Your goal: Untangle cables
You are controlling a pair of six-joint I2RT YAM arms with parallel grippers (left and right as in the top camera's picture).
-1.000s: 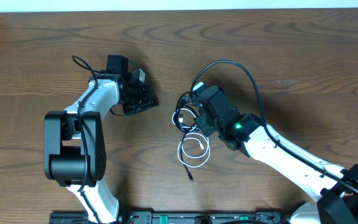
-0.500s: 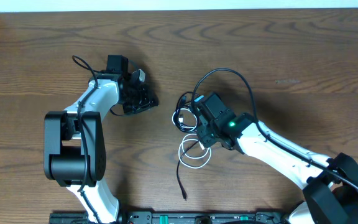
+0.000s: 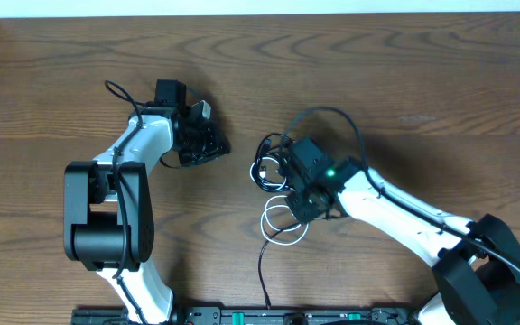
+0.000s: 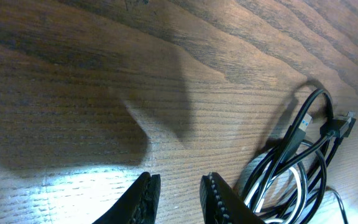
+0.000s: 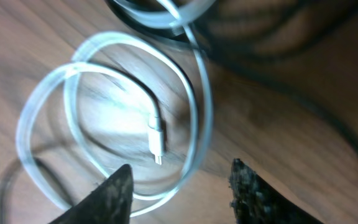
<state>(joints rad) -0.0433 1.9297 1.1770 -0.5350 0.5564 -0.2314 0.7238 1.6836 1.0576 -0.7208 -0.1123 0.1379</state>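
- Hovering with the right gripper [image 5: 180,169] spread wide and empty, straight above the loose coil of the thin white cable [image 5: 207,106], its small white plug [image 5: 156,140] lying inside the loop on the brown wooden table [image 3: 441,90].
- Judged as the step in hand: a fresh pick on the white cord, to draw it clear of the thin black cables [image 4: 293,140].
- Best to come down on a single white strand close to the plug, not across two turns at once; closing over both would likely drag the coil along as one knot.
- Best to check first for any black strand under the chosen spot, given the top of the white coil running into the black bundle in the overhead view, and a black tail trailing from there toward the near edge.
- Then pull low and slowly away from the bundle, stopping at the first sign of black loops following.
- Could pin the black bundle with the left gripper [image 4: 179,186], parked off to the left of the tangle and not touching it, jaws only narrowly parted, bare wood between them, holding nothing.
- Counted: at least three cables, two black and one white, overlapping near the middle of the table, beside and under the right wrist.
- Counted: two grippers, neither gripping anything.
- Counted: four plug ends in view. These are the white one, the black tail's, a dark plug with a blue tongue [image 4: 305,122] and a smaller dark plug [image 4: 342,123], both at the far edge of the bundle in the left wrist view; cannot tell which strand each dark one ends.
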